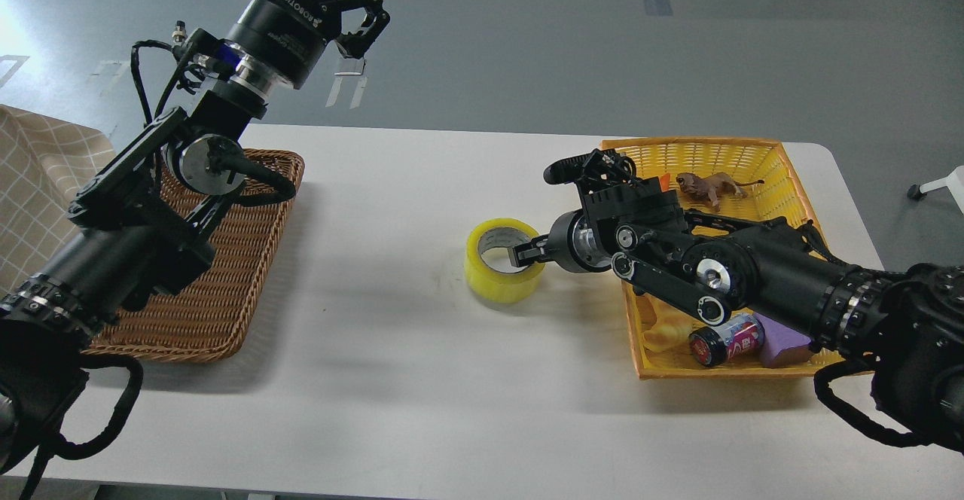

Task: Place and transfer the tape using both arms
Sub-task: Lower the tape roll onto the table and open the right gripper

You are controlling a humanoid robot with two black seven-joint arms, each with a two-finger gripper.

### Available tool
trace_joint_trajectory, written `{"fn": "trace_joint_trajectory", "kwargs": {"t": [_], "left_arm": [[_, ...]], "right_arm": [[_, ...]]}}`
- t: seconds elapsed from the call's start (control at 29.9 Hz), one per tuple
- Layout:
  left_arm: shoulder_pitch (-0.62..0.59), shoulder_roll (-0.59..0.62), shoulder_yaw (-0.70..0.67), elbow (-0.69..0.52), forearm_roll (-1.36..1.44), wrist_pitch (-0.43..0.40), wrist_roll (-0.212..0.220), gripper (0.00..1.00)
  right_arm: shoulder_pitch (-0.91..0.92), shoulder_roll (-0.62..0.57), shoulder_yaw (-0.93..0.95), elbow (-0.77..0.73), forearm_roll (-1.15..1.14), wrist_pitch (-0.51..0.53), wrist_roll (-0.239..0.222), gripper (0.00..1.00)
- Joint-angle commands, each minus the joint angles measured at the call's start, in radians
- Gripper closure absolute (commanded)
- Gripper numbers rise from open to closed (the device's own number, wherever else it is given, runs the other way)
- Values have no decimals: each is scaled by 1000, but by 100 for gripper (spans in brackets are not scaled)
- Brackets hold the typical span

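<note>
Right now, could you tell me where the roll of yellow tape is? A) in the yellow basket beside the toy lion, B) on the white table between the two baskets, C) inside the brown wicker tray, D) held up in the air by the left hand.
B: the tape rests on the white table, and the right hand has a finger inside its core.

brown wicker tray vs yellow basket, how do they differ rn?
Colour: the wicker tray is brown, the yellow basket bright yellow.
Depth: the tray is shallow and flat; the basket has taller, slanted walls.
Contents: no item shows in the tray, though the left arm hides part of it; the basket holds a toy lion, a can and a purple block.
Shared: both are woven, rectangular, and sit on the white table.
</note>
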Motion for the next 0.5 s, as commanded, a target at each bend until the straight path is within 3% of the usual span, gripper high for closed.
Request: {"fn": "trace_joint_trajectory", "kwargs": {"t": [0.0, 0.27, 0.4, 0.47], "left_arm": [[0, 0, 0, 0, -1, 0, 0, 2], [-1, 0, 0, -1, -1, 0, 0, 2], [-1, 0, 0, 0, -1, 0, 0, 2], [-1, 0, 0, 0, 1, 0, 0, 2]], "right_arm": [[0, 0, 3, 1, 1, 0, 0, 70], [-2, 0, 7, 3, 3, 0, 2, 58], [8, 0, 16, 4, 4, 0, 2, 24], [12, 0, 16, 6, 6, 0, 2, 20]]}}
